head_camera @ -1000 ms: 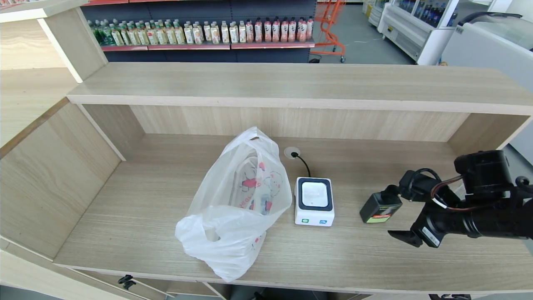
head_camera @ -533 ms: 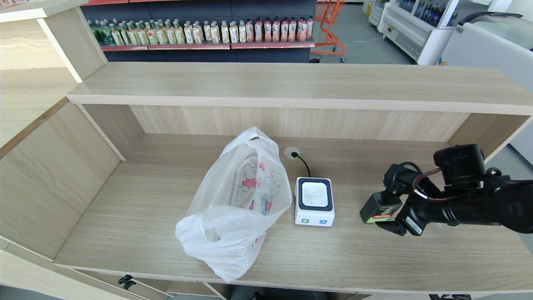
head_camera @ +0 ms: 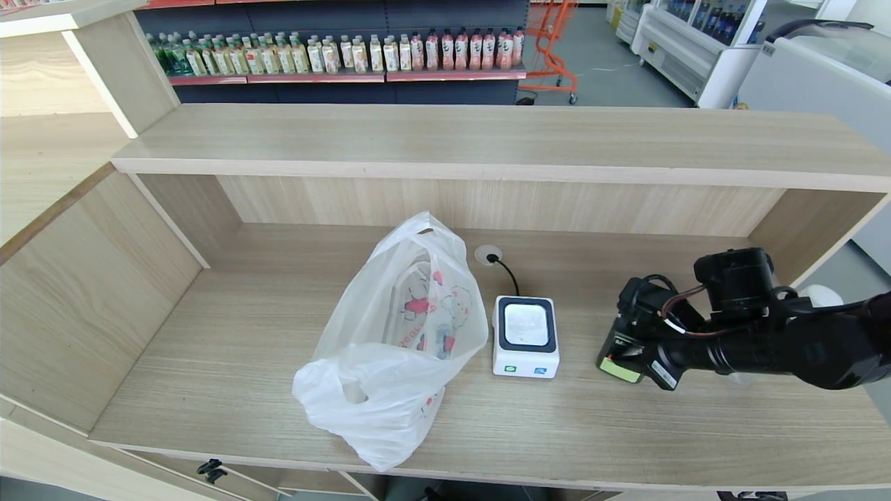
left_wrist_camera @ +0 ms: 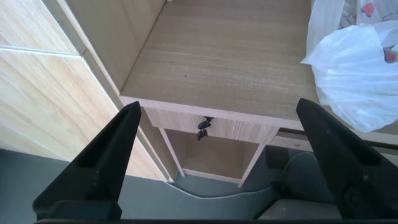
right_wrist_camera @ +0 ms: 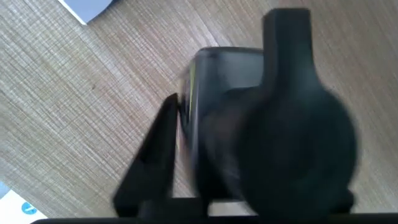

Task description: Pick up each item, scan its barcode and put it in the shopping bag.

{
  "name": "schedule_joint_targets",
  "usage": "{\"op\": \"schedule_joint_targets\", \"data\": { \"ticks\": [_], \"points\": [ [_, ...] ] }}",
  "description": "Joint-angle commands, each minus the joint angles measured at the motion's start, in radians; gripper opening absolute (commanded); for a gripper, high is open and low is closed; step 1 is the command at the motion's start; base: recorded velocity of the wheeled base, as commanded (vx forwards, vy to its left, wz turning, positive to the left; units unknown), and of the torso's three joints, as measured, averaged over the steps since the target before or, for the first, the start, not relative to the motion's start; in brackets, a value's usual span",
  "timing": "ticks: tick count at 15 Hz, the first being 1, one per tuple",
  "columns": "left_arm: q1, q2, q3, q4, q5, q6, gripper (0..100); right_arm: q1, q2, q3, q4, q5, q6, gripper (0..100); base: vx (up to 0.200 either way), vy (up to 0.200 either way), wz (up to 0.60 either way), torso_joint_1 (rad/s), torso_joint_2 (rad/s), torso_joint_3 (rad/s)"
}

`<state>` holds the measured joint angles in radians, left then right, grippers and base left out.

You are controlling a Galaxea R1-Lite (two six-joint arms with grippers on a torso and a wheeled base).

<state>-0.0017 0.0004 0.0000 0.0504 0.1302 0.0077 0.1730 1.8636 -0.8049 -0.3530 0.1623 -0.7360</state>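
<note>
The right gripper (head_camera: 618, 350) is closing its fingers (right_wrist_camera: 155, 149) on the small black hard-sided box with a green label (head_camera: 619, 369), between them, seemingly light, stiff and smooth, best gripped across flat sides.

Your right arm (head_camera: 773, 348) lies stretched out low and level over the worktop (head_camera: 230, 348) from the right side, wrist turned inward. Its tool (head_camera: 619, 350) has a finger on either side of a small dark box (head_camera: 617, 369). Your left tool (left_wrist_camera: 219, 104) hangs beyond the worktop's front edge, fingers (left_wrist_camera: 106, 155) spread wide.
</note>
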Motion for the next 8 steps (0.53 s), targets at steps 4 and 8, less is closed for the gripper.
{"op": "schedule_joint_targets", "data": {
  "ticks": [4,8],
  "points": [
    [0.0,0.0,0.0,0.0,0.0,0.0,100,0.011,-0.031,0.019,-0.018,0.005,0.004,0,0.0,0.0,0.0,0.0,0.0,0.0],
    [0.0,0.0,0.0,0.0,0.0,0.0,100,-0.003,-0.285,0.105,-0.034,0.037,0.161,0,0.0,0.0,0.0,0.0,0.0,0.0]
  ]
}}
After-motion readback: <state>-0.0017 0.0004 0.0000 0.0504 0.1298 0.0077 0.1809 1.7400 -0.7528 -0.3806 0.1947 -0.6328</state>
